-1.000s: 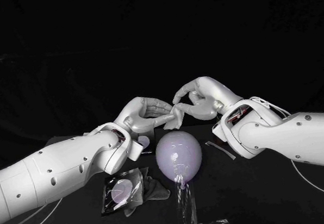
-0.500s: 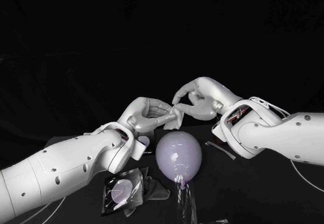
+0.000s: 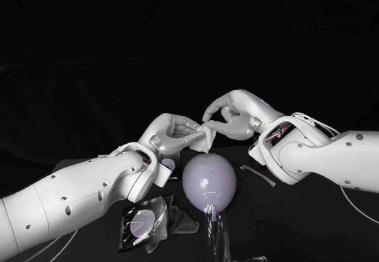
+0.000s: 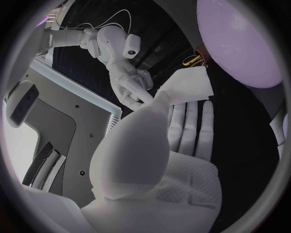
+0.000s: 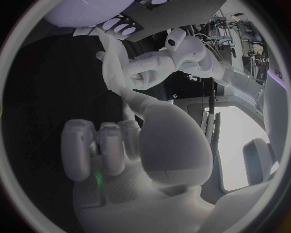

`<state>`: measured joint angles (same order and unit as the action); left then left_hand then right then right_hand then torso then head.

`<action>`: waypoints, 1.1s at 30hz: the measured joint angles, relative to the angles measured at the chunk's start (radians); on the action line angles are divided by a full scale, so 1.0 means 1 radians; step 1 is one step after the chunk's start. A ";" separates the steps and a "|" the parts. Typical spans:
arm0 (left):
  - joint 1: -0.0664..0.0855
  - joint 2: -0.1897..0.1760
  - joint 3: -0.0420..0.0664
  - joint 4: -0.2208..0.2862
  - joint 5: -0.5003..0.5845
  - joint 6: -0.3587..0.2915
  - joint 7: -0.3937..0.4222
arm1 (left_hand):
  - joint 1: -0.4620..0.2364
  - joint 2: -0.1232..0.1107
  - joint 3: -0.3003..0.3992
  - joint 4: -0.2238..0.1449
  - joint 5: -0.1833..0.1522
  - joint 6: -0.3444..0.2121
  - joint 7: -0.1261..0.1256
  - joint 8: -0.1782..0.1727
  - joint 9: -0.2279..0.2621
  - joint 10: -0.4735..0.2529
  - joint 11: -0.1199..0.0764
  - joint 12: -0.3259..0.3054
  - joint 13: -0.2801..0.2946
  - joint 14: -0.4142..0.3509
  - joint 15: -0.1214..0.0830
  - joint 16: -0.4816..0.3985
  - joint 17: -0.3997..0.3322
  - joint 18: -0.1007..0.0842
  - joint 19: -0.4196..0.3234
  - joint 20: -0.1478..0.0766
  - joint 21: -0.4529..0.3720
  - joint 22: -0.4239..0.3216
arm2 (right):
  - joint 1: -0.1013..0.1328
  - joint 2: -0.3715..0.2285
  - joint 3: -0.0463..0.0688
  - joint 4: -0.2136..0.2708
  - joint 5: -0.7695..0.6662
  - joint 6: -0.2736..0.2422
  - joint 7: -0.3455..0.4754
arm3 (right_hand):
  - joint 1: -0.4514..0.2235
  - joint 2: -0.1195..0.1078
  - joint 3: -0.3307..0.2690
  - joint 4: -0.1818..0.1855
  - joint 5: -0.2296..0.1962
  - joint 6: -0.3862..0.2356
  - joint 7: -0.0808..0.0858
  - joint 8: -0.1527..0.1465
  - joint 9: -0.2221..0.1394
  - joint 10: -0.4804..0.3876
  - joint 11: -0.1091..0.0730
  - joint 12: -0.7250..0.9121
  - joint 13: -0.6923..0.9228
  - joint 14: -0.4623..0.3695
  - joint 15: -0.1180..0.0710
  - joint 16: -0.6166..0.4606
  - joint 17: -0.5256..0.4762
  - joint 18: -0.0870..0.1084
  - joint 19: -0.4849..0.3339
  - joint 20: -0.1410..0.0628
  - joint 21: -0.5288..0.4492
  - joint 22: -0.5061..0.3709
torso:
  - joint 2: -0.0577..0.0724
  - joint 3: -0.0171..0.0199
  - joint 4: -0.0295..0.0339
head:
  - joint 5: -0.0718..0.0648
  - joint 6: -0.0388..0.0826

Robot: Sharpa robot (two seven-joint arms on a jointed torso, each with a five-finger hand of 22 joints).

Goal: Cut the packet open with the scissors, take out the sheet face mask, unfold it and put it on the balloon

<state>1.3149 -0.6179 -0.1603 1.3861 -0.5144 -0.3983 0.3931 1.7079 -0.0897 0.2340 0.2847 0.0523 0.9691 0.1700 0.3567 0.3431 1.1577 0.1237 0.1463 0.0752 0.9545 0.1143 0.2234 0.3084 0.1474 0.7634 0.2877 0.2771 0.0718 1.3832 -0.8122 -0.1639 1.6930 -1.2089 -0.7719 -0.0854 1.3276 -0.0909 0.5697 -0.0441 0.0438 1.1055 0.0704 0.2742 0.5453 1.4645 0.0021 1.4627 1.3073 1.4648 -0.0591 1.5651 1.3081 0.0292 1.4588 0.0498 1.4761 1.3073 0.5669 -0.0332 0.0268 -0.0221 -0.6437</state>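
The fingers (image 3: 187,129) of the left hand (image 3: 170,135) were nearly straight and pinched the left edge of the folded face mask (image 3: 203,141). The fingers (image 3: 214,113) of the right hand (image 3: 237,114) were bent into an arch, and their tips pinched the upper right corner of the same mask. The two hands met tip to tip above the worktop (image 3: 312,232), and the mask hung between and just below them as a small white folded piece.

The mask hung just above the top of the balloon (image 3: 209,181); contact between the two could not be determined. The pale lilac balloon stood upright, knot downward, on a clear stand (image 3: 218,236) at the near middle of the worktop.

The packet (image 3: 143,222) lay flat on the worktop to the near left of the balloon, beside the left forearm. A thin strip (image 3: 257,176) lay on the worktop to the right of the balloon, next to the right forearm.

In the left wrist view, the mask (image 4: 189,87) was pressed flat between the thumb and the straightened fingers (image 4: 191,121), with the right hand's tips at its corner. In the right wrist view, the thumb reached up to the mask (image 5: 114,63), while the other fingers (image 5: 100,145) lay folded side by side toward the palm.
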 measured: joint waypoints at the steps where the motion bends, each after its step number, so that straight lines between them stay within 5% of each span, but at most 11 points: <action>1: 0.000 0.000 0.000 0.000 0.002 0.000 0.000 | 0.000 0.000 0.013 0.001 0.000 0.000 0.000 0.003 0.000 0.003 0.000 0.000 -0.001 0.000 0.000 0.000 0.000 0.000 0.000 0.000 0.000 0.000 | 0.000 0.000 0.000 -0.001 0.000 0.001 0.000 | 0.000 0.000 0.000 0.000 0.000 0.000 0.000 0.000 0.000 0.000 0.000 0.000 0.000 0.000 0.000 0.001 0.000 0.000 0.002 -0.002 -0.001 0.000 | 0.000 0.0000 0.0000 | 0.000 0.000; 18: 0.000 -0.013 0.003 0.012 0.051 0.022 0.002 | -0.111 -0.025 0.229 0.000 0.000 -0.047 0.023 0.014 0.004 -0.025 0.026 -0.040 -0.008 -0.010 0.009 -0.016 0.008 0.000 0.000 0.000 -0.024 -0.001 | 0.000 0.010 0.000 -0.024 -0.001 0.020 -0.012 | 0.000 0.000 0.000 0.000 0.000 0.000 0.000 -0.002 -0.001 0.000 0.000 0.000 0.001 0.000 0.000 0.002 -0.001 0.000 0.003 -0.003 -0.001 0.001 | 0.000 -0.0002 0.0000 | 0.000 -0.001; 23: 0.000 -0.015 0.004 0.012 0.061 0.039 -0.001 | -0.127 -0.026 0.247 0.001 0.000 -0.052 0.022 0.015 0.003 -0.025 0.027 -0.047 -0.008 -0.009 0.010 -0.016 0.009 -0.001 0.000 0.000 -0.026 -0.001 | 0.000 0.013 -0.001 -0.029 -0.001 0.023 -0.014 | 0.000 0.000 0.000 0.000 0.000 -0.001 0.000 0.001 -0.001 0.000 0.000 0.000 0.001 0.000 0.000 0.001 0.000 0.000 0.003 -0.003 -0.001 0.001 | 0.000 -0.0002 0.0000 | 0.000 -0.002; 33: 0.000 -0.016 0.004 0.012 0.074 0.083 -0.013 | -0.186 0.004 0.310 0.001 0.000 -0.061 0.023 0.014 0.004 -0.032 0.027 -0.053 -0.008 0.031 0.005 -0.016 0.022 -0.001 0.025 0.000 -0.020 0.003 | 0.000 0.016 -0.001 -0.037 -0.001 0.026 -0.017 | 0.000 0.000 0.000 0.000 0.000 -0.001 0.000 0.001 0.002 0.000 0.000 0.003 0.000 0.000 0.000 0.001 0.000 0.000 0.003 -0.003 -0.003 0.000 | 0.000 0.0003 0.0000 | -0.003 -0.005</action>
<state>1.3146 -0.6342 -0.1565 1.3981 -0.4400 -0.3155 0.3801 1.5220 -0.0862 0.5441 0.2853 0.0520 0.9085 0.1932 0.3711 0.3470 1.1256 0.1502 0.0928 0.0673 0.9854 0.1198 0.2077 0.3301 0.1466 0.7886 0.2875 0.2576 0.0751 1.3832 -0.7961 -0.1649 1.6562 -1.2102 -0.7459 -0.1026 1.3275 -0.0909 0.5697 -0.0441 0.0438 1.1044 0.0699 0.2749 0.5475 1.4645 0.0021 1.4657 1.3073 1.4645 -0.0588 1.5657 1.3081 0.0293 1.4617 0.0467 1.4731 1.3077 0.5673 -0.0329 0.0268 -0.0252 -0.6487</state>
